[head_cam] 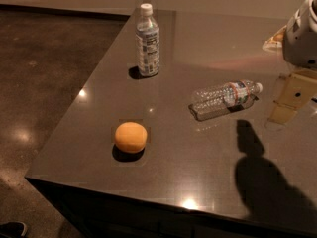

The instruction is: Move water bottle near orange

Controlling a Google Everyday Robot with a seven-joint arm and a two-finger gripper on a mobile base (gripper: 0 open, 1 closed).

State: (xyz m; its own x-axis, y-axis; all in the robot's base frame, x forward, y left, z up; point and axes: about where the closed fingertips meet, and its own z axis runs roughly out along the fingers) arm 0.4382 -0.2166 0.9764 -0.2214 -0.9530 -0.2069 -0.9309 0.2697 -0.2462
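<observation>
The water bottle (pixel 225 97) lies on its side on the dark table (pixel 198 177), right of centre, with its white cap pointing right. It is clear and ribbed, with a red-and-white band near the neck. The orange (pixel 131 137) sits on the table toward the front left, well apart from the bottle. My gripper (pixel 288 105) hangs from the white arm (pixel 302 33) at the right edge of the view, just right of the bottle's cap and apart from it. It holds nothing that I can see.
A second bottle (pixel 147 41) with a large white-and-blue label stands upright at the back of the table. The table's left and front edges drop to a dark floor (pixel 44 83). A pale object (pixel 274 37) lies at the far right edge.
</observation>
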